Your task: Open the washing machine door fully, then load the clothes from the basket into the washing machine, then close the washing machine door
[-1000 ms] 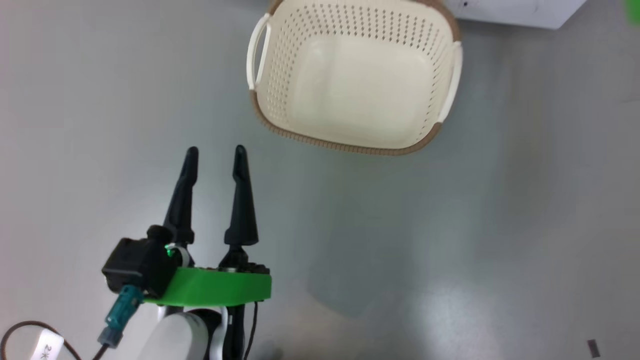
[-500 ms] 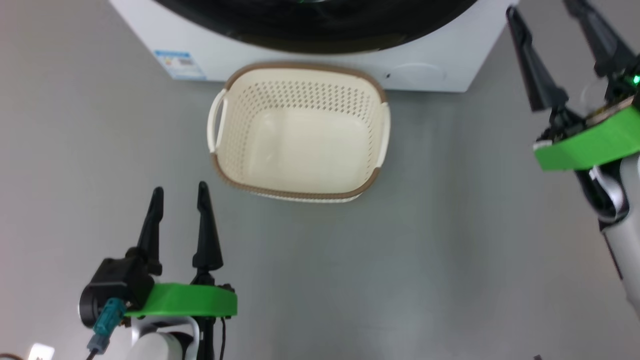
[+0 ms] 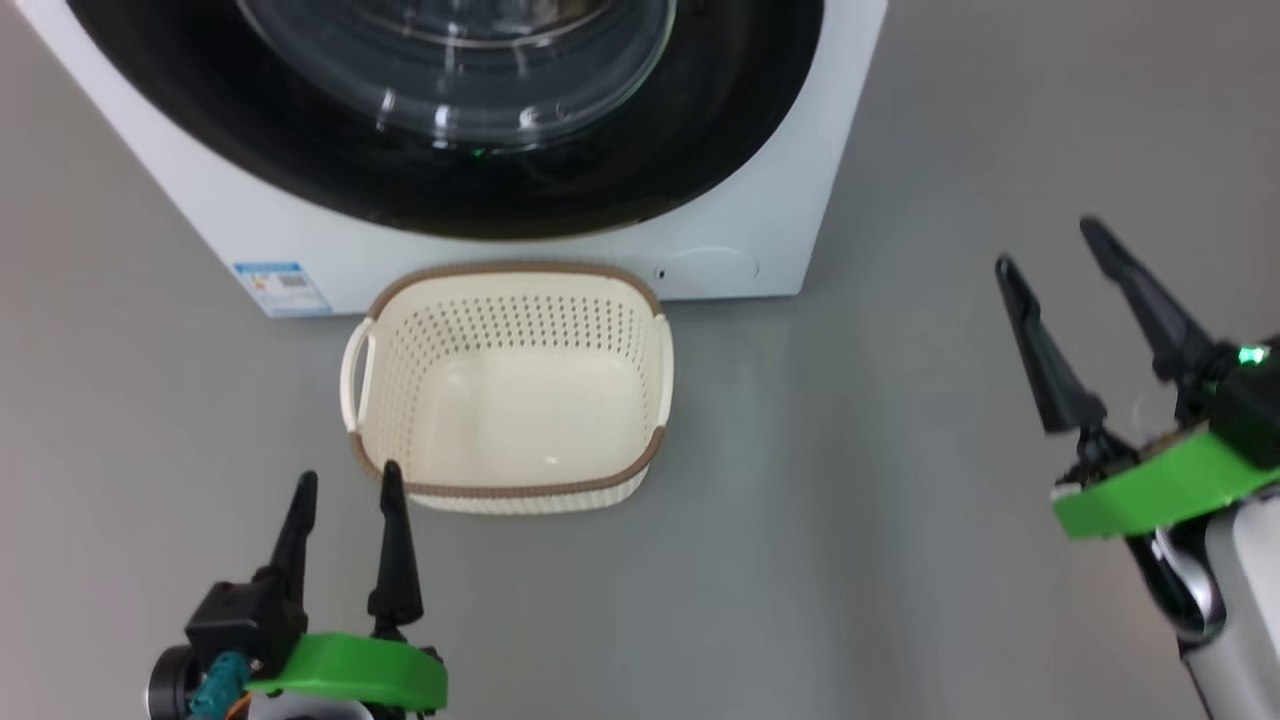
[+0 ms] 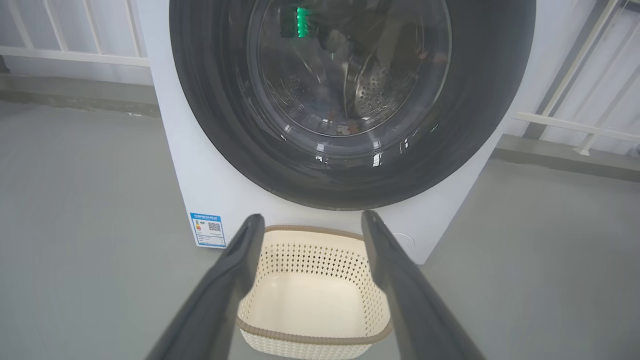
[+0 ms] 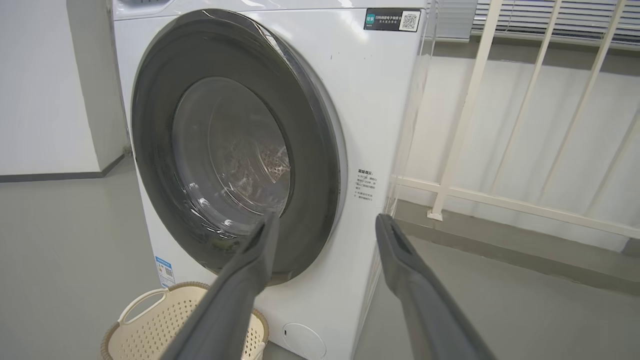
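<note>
The basket (image 3: 520, 268) just ahead of the left claw (image 3: 348, 473) sits empty, and the door (image 3: 700, 150) beyond looks shut. It and the right claw (image 3: 1046, 244) are spread, holding nothing. The job seems finished, so just back away.

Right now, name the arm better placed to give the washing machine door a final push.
Right, probably. The right gripper hangs open beside the washing machine, nothing between it and the washing machine door; the left gripper sits on the near side of the empty basket.

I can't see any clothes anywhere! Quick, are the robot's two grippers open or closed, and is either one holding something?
Left gripper: open, holding nothing.
Right gripper: open, holding nothing.
</note>
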Robot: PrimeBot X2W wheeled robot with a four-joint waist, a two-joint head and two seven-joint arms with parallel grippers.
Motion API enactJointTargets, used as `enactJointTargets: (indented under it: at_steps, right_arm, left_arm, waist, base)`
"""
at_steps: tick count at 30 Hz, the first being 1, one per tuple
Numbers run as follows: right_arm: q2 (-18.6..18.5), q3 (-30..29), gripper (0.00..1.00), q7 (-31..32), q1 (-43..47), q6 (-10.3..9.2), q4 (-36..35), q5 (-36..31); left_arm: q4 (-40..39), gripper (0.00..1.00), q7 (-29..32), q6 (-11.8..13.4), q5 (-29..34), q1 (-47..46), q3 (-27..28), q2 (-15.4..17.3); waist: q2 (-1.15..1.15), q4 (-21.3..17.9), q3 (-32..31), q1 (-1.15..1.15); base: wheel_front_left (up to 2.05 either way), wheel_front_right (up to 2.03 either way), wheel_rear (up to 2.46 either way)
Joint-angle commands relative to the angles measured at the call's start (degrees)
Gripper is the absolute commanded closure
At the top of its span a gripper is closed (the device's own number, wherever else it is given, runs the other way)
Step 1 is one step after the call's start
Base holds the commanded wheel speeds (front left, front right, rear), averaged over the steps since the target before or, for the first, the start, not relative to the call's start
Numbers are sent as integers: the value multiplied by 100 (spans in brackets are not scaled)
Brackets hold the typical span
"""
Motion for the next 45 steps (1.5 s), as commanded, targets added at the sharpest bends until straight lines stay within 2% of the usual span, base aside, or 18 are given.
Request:
enactJointTargets:
  at_steps: [1,12,19,30,41,42,45]
  right_arm:
    - [6,20,0,-21,255,-38,-178,-75]
    - [489,-577,0,-21,1554,-38,-386,-216]
    - [722,-877,0,-21,2077,-38,-207,-499]
    - [942,-1102,0,-21,2481,-38,-58,-811]
    - [1010,-1083,0,-21,2456,-38,-42,-840]
    - [1085,-1209,100,5,2550,0,81,-786]
    - [1164,-1193,100,9,2564,2,280,-782]
  left_arm:
    - [-39,0,-37,-38,101,19,195,89]
    - [251,0,-37,-109,262,218,205,89]
    - [307,0,-37,-108,350,378,243,89]
    - [311,0,-37,-159,477,624,431,89]
    - [207,0,-37,-203,440,673,558,89]
    - [345,100,0,-207,410,773,359,21]
    - [524,100,8,-206,407,822,329,-19]
  waist:
    - [0,-298,-383,0]
    - [0,-394,-680,0]
    - [0,-428,-853,0]
    - [0,-437,-1130,0]
    - [0,-441,-1129,0]
    - [0,-441,-1129,0]
    - [0,-440,-1128,0]
  base:
    - [0,0,0]
    - [0,0,0]
    - [0,0,0]
    - [0,0,0]
    - [0,0,0]
    - [0,0,0]
    - [0,0,0]
